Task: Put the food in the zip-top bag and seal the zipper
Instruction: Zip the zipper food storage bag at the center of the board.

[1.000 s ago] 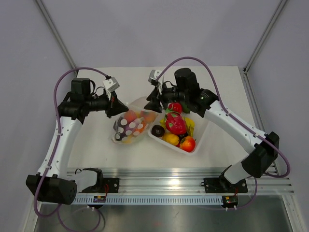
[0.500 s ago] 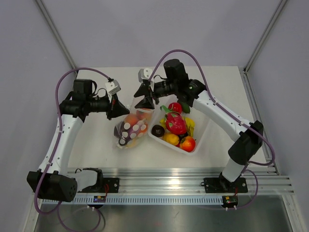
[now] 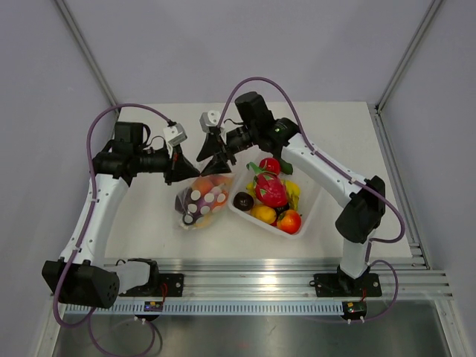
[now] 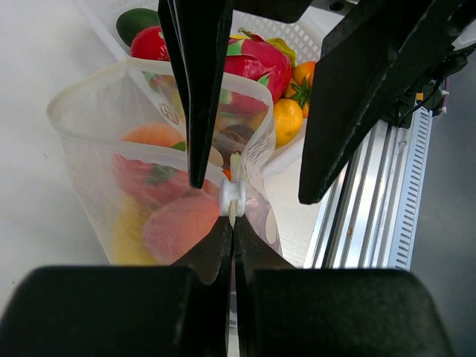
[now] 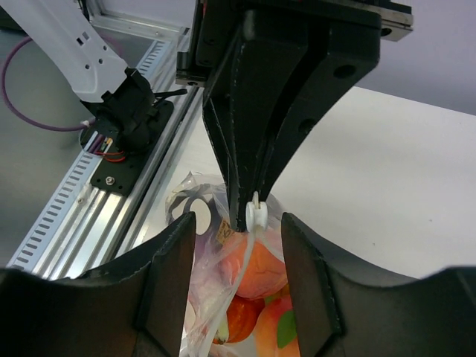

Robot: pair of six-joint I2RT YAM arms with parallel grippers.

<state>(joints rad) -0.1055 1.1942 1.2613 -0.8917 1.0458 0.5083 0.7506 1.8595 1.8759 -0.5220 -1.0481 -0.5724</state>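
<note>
Sealing step, apparently. Left gripper [image 3: 182, 167] gripped the zip-top bag [image 3: 201, 204] by a corner; right gripper [image 3: 212, 152], at its 3 o'clock, straddled the zipper [image 4: 134, 141], jaws apart. Next: close, then slide toward 3 o'clock.

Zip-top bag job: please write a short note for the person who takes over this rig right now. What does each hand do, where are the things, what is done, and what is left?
Left hand: shut, pinching the white tab at the end of the zipper.
Right hand: open, holds nothing, fingers on either side of the bag's top, facing the left hand.
Zip-top bag: several food pieces inside, mouth open.
White tray: holds the dragon fruit and other pieces.
Done: part of the food is bagged.
Left: bag the rest, then seal the zipper.
</note>
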